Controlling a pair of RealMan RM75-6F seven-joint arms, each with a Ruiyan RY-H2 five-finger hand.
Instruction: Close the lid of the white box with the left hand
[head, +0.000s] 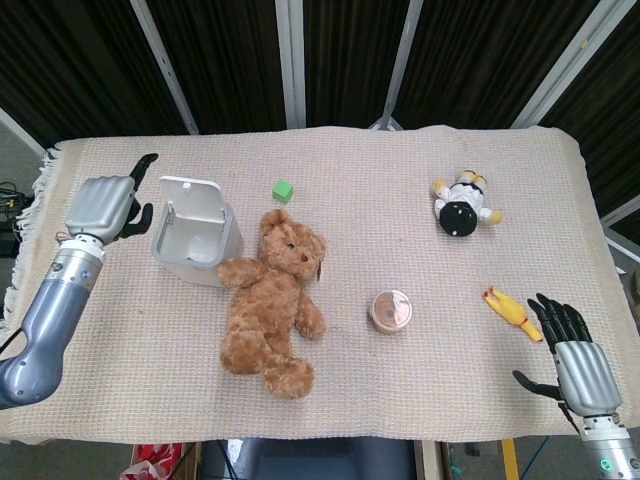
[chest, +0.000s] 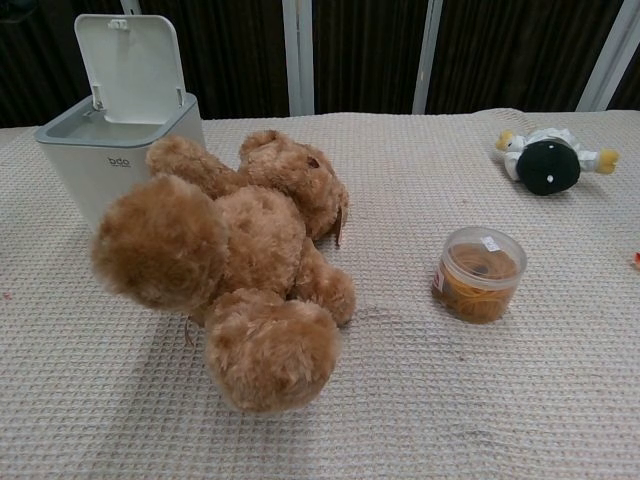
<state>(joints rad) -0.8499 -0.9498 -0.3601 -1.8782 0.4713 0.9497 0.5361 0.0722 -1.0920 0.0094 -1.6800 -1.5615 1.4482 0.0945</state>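
Note:
The white box (head: 197, 247) (chest: 120, 160) stands at the left of the table with its lid (head: 193, 200) (chest: 131, 66) raised upright at the back. My left hand (head: 104, 207) hovers just left of the box and level with the lid, fingers apart and holding nothing; it does not touch the box. It shows only in the head view. My right hand (head: 572, 358) hovers open at the table's front right corner, far from the box.
A brown teddy bear (head: 273, 300) (chest: 225, 265) lies against the box's right side. A small green cube (head: 284, 190) sits behind it. A round jar (head: 390, 311) (chest: 478, 272), a black-and-white plush (head: 462, 208) (chest: 549, 162) and a yellow toy (head: 512, 312) lie to the right.

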